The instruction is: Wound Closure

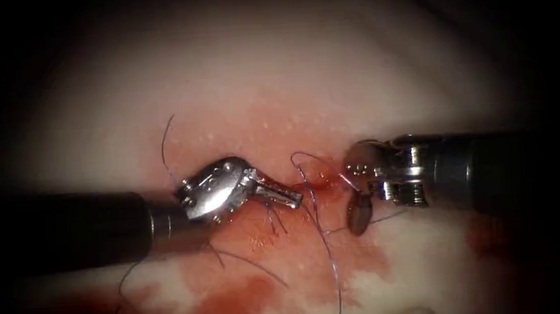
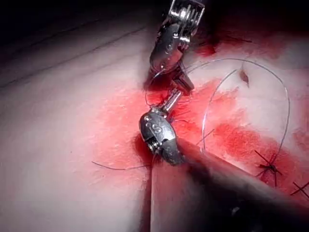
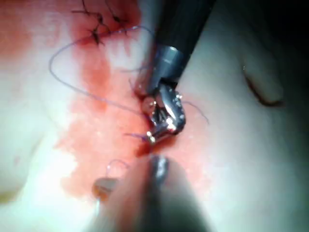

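left tool [image 1: 289, 197] comes in from the tissue's left edge, jaws closed to a narrow tip right at the cut [image 1: 320, 180], seemingly pinching thread [image 1: 328, 251] there; what it grips can't be confirmed. right tool [image 1: 359, 204] enters from the tissue's right edge, one jaw hanging down just right of the cut; can't tell whether it is open or closed, or holding anything. thread loops over the cut between the two tips and trails toward the tissue's near edge. needle not made out. red fluid [image 1: 237, 302] pools around the cut. finished stitches [image 2: 268, 166] sit further along the tissue [image 1: 288, 78].
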Robot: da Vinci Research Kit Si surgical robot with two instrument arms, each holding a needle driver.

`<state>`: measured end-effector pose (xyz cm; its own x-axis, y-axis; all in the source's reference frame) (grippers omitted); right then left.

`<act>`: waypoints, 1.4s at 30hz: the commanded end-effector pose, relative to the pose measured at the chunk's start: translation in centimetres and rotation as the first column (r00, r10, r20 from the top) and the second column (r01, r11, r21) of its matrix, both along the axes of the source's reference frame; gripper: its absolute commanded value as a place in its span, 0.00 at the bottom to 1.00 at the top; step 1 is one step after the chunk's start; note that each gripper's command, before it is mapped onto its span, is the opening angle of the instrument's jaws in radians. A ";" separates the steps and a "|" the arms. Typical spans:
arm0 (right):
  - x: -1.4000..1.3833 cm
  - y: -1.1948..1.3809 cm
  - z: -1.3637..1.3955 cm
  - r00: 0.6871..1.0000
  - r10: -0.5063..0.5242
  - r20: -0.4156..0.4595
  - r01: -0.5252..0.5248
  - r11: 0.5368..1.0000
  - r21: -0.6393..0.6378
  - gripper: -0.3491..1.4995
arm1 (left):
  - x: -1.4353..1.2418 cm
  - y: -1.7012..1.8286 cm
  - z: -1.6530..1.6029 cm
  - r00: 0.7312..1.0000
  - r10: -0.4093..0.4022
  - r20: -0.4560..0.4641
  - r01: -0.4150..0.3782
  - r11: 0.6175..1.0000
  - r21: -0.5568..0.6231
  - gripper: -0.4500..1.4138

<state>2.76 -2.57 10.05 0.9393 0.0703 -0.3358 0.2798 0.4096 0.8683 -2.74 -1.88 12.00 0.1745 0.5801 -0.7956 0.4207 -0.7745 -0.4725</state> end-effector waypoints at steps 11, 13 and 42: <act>0.09 1.03 -0.01 0.853 0.511 -0.101 -0.505 0.859 0.084 0.00 | -0.16 -0.36 0.01 1.000 0.017 -0.001 -0.017 1.000 -0.018 0.00; 0.12 1.04 0.05 0.814 0.569 -0.115 -0.560 0.822 0.103 0.00 | -0.21 -0.42 0.03 1.000 0.024 -0.002 -0.024 1.000 -0.018 0.00; 0.54 0.67 -0.26 0.784 0.394 -0.479 -0.611 0.626 -0.485 0.77 | -0.60 -1.32 -0.86 0.996 0.089 0.020 -0.089 0.996 0.005 0.00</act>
<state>3.20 -1.95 9.78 0.6657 0.1914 -0.7213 0.0535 0.9518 0.3019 -3.29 -3.17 11.08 0.1382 0.5980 -0.7895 0.4978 -0.7311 -0.4666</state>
